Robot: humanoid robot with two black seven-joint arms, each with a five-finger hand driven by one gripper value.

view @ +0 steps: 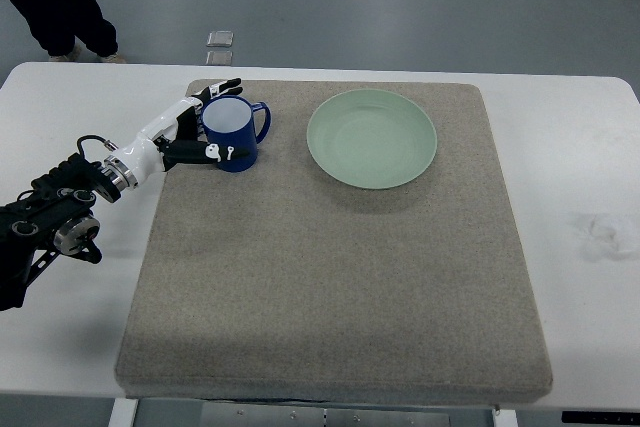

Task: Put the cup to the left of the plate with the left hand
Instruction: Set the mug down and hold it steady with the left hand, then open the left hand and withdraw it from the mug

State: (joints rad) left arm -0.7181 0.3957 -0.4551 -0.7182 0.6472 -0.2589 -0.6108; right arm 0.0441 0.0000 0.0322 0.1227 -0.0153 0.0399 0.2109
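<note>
Two things sit on the grey felt mat point(330, 277) that covers most of the white worktop point(590, 147): a blue mug point(233, 134) and a pale green plate point(372, 138). The plate lies toward twelve o'clock on the mat, slightly right of centre, and the mug stands upright at its nine o'clock, near it but apart, with the handle pointing toward the plate. Nothing lies between them. Beyond the worktop's far edge, at eleven o'clock, a person's dark trouser legs and shoes point(60, 7) show on the floor, and two small square floor plates point(219, 47) lie near twelve o'clock. The left robot hand point(195, 127) comes in from nine o'clock and wraps the mug's left side, black fingers point(222, 90) curving round its far rim and thumb along the near wall, grasping it.
</note>
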